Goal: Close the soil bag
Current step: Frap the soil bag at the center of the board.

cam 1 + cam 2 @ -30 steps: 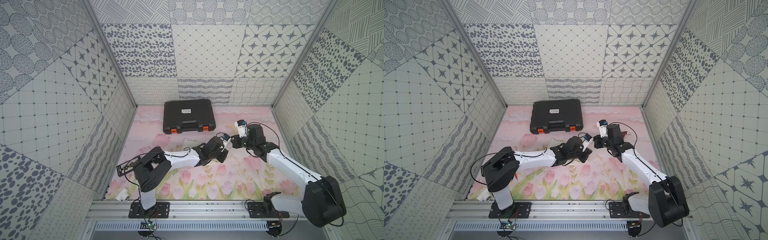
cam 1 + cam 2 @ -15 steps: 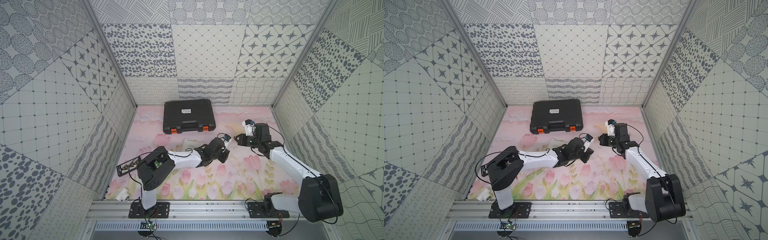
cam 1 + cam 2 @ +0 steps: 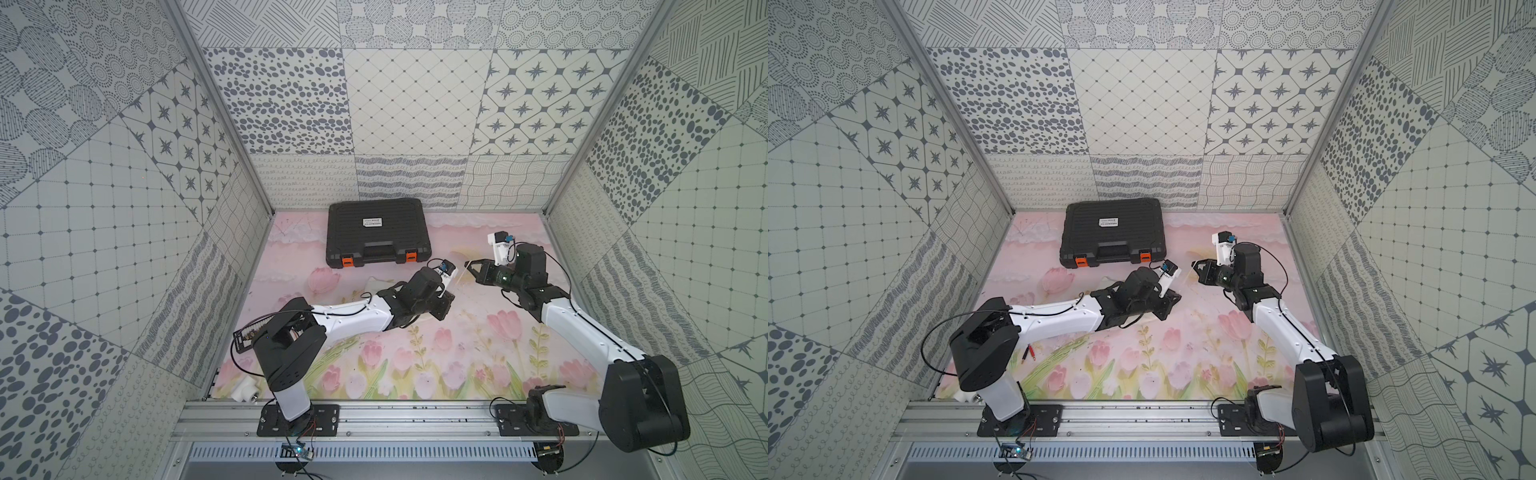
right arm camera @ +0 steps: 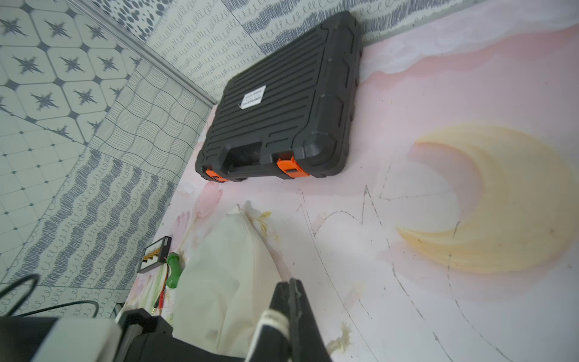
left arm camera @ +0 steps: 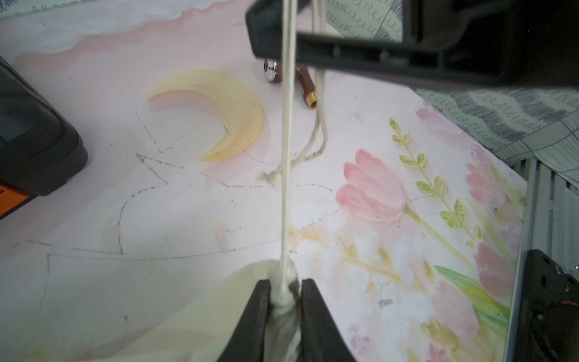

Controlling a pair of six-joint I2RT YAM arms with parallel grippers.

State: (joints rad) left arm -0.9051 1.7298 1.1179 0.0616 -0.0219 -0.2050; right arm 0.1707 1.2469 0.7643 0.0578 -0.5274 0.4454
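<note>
The soil bag (image 4: 225,282) lies slumped on the floral bench (image 3: 457,353), in front of the black case (image 3: 376,232) and clear of it. In both top views the left arm hides most of it, and only a cream corner (image 3: 372,284) shows beside the forearm.

The left claw (image 5: 285,282) stands narrow. Its two dark fingers (image 5: 260,313) sit close on either side of the bag's gathered neck (image 5: 283,301), and the bunched cloth fills the gap between them.

From that neck the cord (image 5: 285,156) runs out straight and taut to the right claw (image 3: 469,266). That claw is pressed fully together on the cord and held above the bench, apart from the left claw. Beyond the grip the cord's loose tail hangs down in a slack loop — its frayed, knotted end (image 5: 269,178) lies near the yellow crescent printed on the bench.

The case is shut, with both orange latches (image 4: 286,166) facing the arms — it sits against the back wall.
</note>
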